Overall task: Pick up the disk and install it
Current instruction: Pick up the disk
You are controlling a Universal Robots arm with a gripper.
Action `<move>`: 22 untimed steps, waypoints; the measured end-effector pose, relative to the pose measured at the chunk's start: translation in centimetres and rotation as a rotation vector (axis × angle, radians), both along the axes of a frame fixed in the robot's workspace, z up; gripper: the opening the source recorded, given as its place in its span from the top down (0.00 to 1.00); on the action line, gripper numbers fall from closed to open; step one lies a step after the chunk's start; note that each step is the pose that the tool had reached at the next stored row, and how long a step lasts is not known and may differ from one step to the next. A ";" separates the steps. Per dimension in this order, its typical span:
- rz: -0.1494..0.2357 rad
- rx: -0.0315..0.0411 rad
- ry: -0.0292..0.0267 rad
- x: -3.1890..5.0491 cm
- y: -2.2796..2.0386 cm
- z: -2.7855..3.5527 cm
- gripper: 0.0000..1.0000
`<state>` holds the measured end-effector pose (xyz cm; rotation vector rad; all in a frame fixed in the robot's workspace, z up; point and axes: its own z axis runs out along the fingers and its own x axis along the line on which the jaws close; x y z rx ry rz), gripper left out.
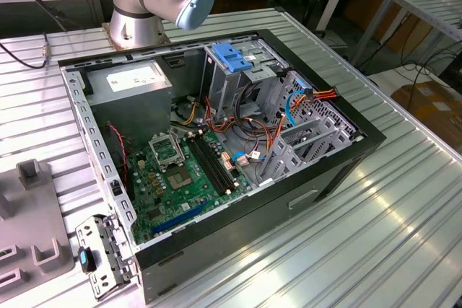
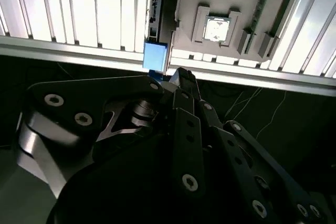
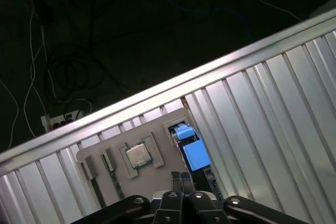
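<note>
**Gripper (image 3: 182, 177) closed and empty above the disk (image 3: 197, 155)**

Looking down in both wrist views, the gripper hangs high over the ribbed desk (image 3: 273, 103), shut on nothing. Below its tip the disk stands on edge, blue carrier uppermost, just beside the grey parts tray (image 3: 157, 124). In the exterior view the disk (image 1: 87, 257) is out of sight.

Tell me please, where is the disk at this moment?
The disk sits outside the exterior view on the metal table, beside the grey tray and near the table's edge.
</note>
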<state>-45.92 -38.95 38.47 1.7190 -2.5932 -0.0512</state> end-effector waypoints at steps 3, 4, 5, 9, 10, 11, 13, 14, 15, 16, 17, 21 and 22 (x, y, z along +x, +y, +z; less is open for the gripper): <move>0.043 0.0000 0.0000 0.00 0.00 -0.01 0.89; 0.051 -0.0001 -0.0005 0.00 0.04 -0.02 0.89; 0.055 -0.0002 -0.0020 0.00 0.11 -0.03 0.89; 0.066 -0.0045 -0.0149 0.00 0.23 -0.22 0.89; 0.066 -0.0045 -0.0173 0.00 0.27 -0.26 0.89; 0.066 -0.0045 -0.0198 0.00 0.32 -0.34 0.89; 0.068 -0.0078 -0.0286 0.00 0.46 -0.51 0.89; 0.074 -0.0092 -0.0298 0.01 0.51 -0.56 0.89; 0.082 -0.0096 -0.0300 0.01 0.56 -0.58 0.89; 0.098 -0.0094 -0.0301 0.01 0.56 -0.60 0.89; 0.117 -0.0091 -0.0302 0.01 0.56 -0.62 0.89; 0.192 -0.0079 -0.0309 0.00 0.73 -0.79 0.83; 0.206 -0.0078 -0.0315 0.00 0.94 -0.90 0.76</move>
